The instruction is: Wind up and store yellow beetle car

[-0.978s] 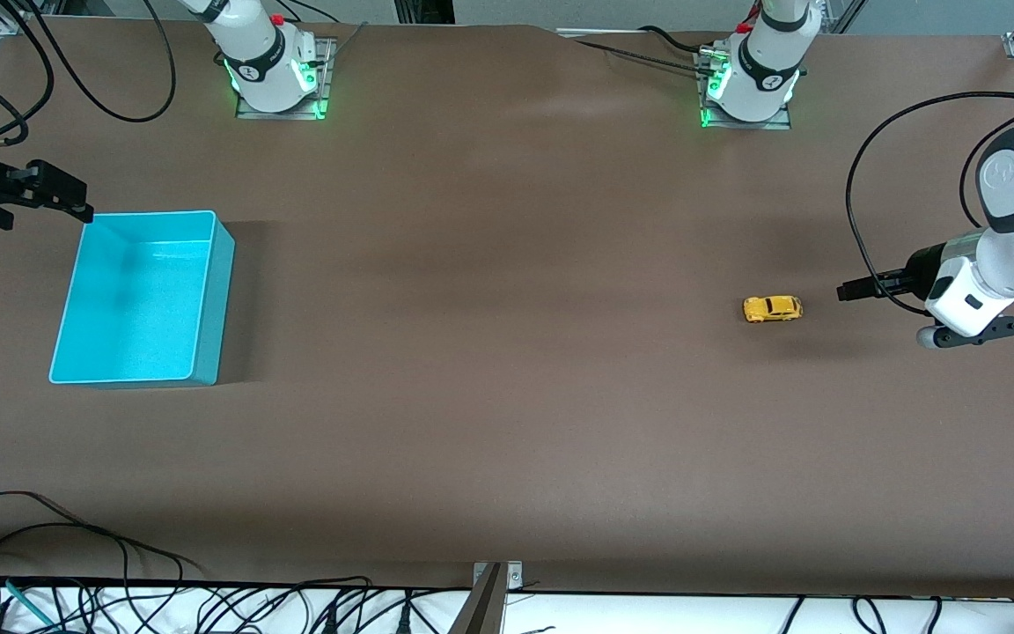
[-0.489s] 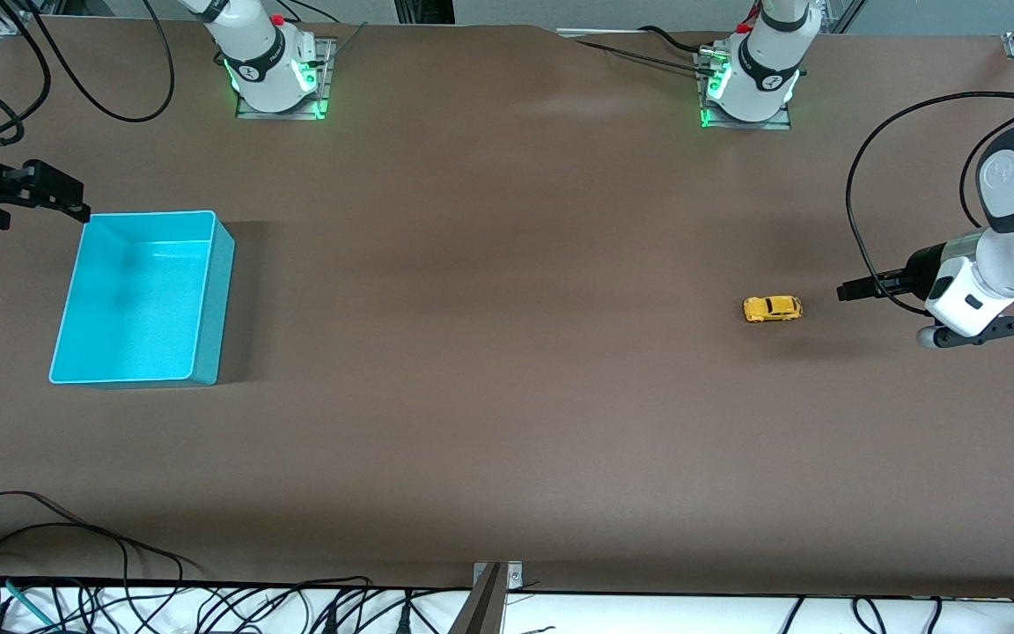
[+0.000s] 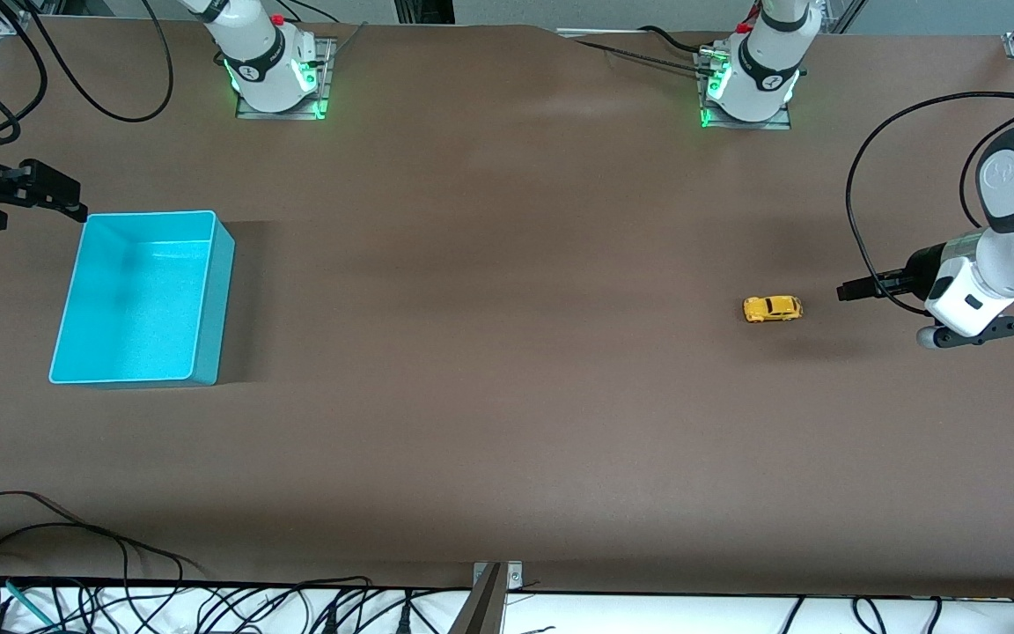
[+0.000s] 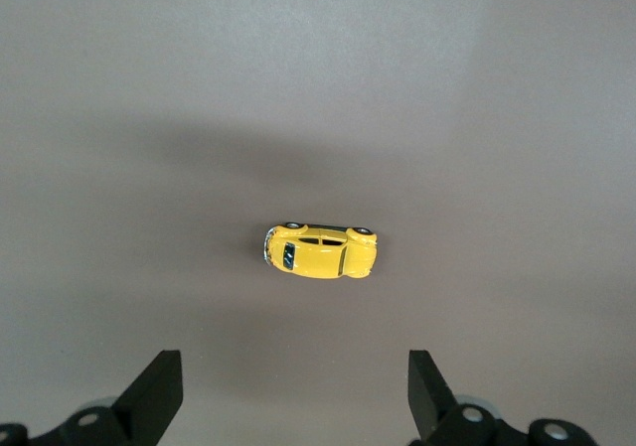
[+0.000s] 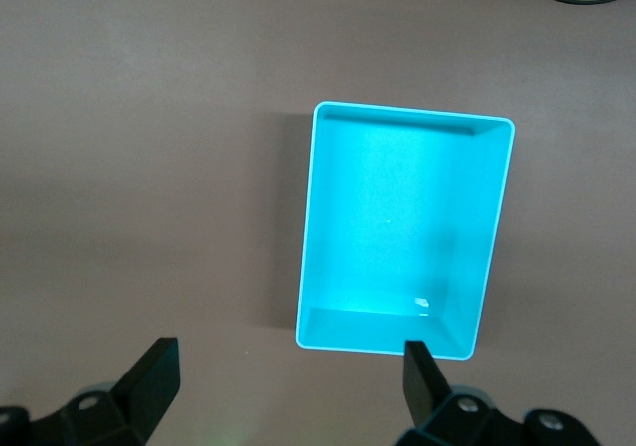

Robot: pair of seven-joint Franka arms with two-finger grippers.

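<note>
Two grippers, both spread wide and holding nothing, so I judge the job has barely begun: the yellow beetle car [image 3: 772, 308] sits on its wheels on the brown table [image 3: 507, 396], untouched, toward the left arm's end and well apart from the turquoise bin [image 3: 142, 299] at the right arm's end. From the car, the left gripper [image 3: 850, 291] hangs at about three o'clock in the front view, near it but not over it; its wrist view shows the car [image 4: 320, 252] lying crosswise between and ahead of the two open fingers [image 4: 159, 391]. I have the right gripper [image 3: 76, 211] waiting just off the bin's rim, at roughly ten o'clock from the bin's middle, and its camera looks down into the bin [image 5: 328, 218], which holds nothing. Everything is left as I read it: grasp the car, wind it, carry it across, drop it in
</note>
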